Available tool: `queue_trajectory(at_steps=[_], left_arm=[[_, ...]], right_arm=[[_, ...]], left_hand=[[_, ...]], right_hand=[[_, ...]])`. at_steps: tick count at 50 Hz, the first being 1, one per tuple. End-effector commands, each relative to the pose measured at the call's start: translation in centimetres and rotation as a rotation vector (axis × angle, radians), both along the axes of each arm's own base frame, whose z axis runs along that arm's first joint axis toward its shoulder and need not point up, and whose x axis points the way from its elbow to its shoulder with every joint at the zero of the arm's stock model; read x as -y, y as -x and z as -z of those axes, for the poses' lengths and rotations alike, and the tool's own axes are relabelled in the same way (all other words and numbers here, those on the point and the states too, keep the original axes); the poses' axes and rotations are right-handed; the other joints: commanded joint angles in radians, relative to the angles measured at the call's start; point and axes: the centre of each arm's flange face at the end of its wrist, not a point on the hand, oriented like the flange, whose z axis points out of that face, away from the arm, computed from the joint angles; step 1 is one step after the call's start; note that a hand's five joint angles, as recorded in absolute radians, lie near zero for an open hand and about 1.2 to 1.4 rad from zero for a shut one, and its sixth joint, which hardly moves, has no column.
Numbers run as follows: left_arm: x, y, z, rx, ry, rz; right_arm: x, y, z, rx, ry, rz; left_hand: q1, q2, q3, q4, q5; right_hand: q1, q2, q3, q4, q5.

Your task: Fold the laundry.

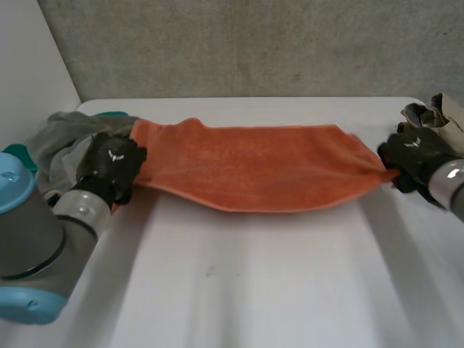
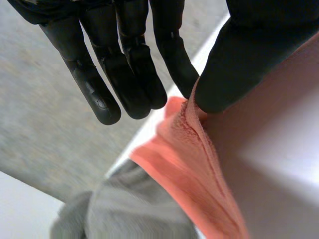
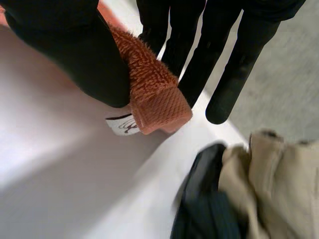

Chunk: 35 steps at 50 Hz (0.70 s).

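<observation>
An orange towel (image 1: pixel 254 167) is stretched across the far half of the white table (image 1: pixel 246 290), sagging slightly in the middle. My left hand (image 1: pixel 112 165) pinches its left end; the left wrist view shows the towel's edge (image 2: pixel 192 149) held between thumb and fingers (image 2: pixel 134 74). My right hand (image 1: pixel 415 156) pinches the right end. In the right wrist view the towel's corner (image 3: pixel 154 94), with a small white label (image 3: pixel 122 124), sits clamped between thumb and fingers (image 3: pixel 199 55).
A pile of grey and teal laundry (image 1: pixel 61 141) lies at the table's left edge behind my left hand. Beige and dark clothes (image 1: pixel 435 112) are heaped at the right edge. A concrete wall stands behind the table.
</observation>
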Motion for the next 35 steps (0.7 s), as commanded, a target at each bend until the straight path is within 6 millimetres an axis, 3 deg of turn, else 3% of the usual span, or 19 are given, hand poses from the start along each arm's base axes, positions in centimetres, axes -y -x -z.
queue_trajectory(at_steps=[1, 4, 8, 13, 17, 24, 28, 35], left_arm=[[-6.9, -2.7, 1.1, 0.24, -0.347, 0.036], [-8.8, -3.0, 1.8, 0.318, -0.431, 0.072], [-8.2, -2.6, 1.9, 0.354, -0.374, 0.092], [-3.3, -0.9, 2.9, 0.318, -0.199, 0.066], [0.5, 0.6, 3.3, 0.295, -0.081, 0.058], [6.6, 2.8, 4.0, 0.311, 0.061, 0.055], [7.7, 3.9, 6.1, 0.323, 0.034, 0.08], [10.4, 5.5, 5.8, 0.282, 0.133, 0.074]], right_arm=[[-7.3, 4.0, 0.4, -0.43, -0.348, -0.061], [-7.9, 4.0, 0.8, -0.465, -0.344, -0.078], [-7.2, 3.8, 0.8, -0.441, -0.289, -0.045], [-4.5, 3.3, 2.0, -0.361, -0.218, 0.006], [-2.1, 0.8, 3.5, -0.337, -0.16, -0.017], [2.4, -0.7, 3.7, -0.322, -0.06, 0.092], [3.4, -1.1, 5.3, -0.32, -0.076, 0.093], [5.9, -1.2, 6.5, -0.307, 0.047, 0.141]], left_hand=[[0.235, 0.199, 0.204, 0.196, 0.254], [0.235, 0.199, 0.204, 0.196, 0.254], [0.235, 0.199, 0.204, 0.196, 0.254], [0.235, 0.199, 0.204, 0.196, 0.254], [0.235, 0.199, 0.204, 0.196, 0.254], [0.235, 0.199, 0.204, 0.196, 0.254], [0.235, 0.199, 0.204, 0.196, 0.254], [0.235, 0.199, 0.204, 0.196, 0.254]], right_hand=[[0.277, 0.221, 0.215, 0.2, 0.239], [0.277, 0.221, 0.215, 0.2, 0.239], [0.277, 0.221, 0.215, 0.2, 0.239], [0.277, 0.221, 0.215, 0.2, 0.239], [0.277, 0.221, 0.215, 0.2, 0.239], [0.277, 0.221, 0.215, 0.2, 0.239], [0.277, 0.221, 0.215, 0.2, 0.239], [0.277, 0.221, 0.215, 0.2, 0.239]])
